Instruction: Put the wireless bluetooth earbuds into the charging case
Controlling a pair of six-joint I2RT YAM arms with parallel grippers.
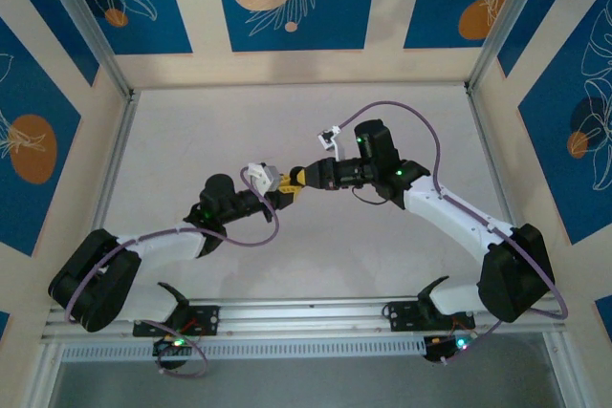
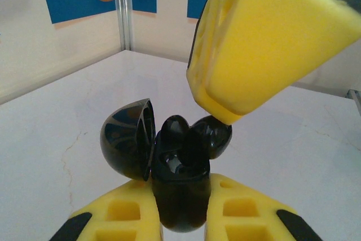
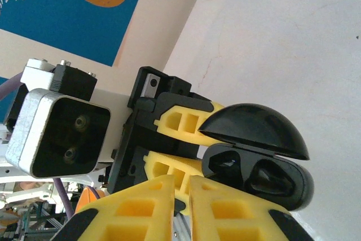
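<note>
My left gripper [image 2: 180,191] is shut on the black charging case [image 2: 179,210], holding it up above the table with its lid [image 2: 124,142] swung open to the left. One black earbud [image 2: 218,135] lies at the case's right rim, and my right gripper [image 2: 227,115] touches it from above, its yellow fingers shut with only a thin slit between them. Whether the earbud is pinched I cannot tell. A second black earbud [image 2: 175,128] stands in the case's far socket; the near socket [image 2: 171,165] looks hollow. From the right wrist, the case [image 3: 296,187] and lid [image 3: 254,128] sit beyond my right gripper [image 3: 181,180]. Both grippers [image 1: 287,186] meet mid-table.
White tabletop [image 1: 382,265] all round, framed by aluminium posts [image 1: 100,54] and blue patterned wall panels. The left arm's camera housing [image 3: 56,131] and its purple cable sit close to my right fingers. Both arm bases are at the near edge.
</note>
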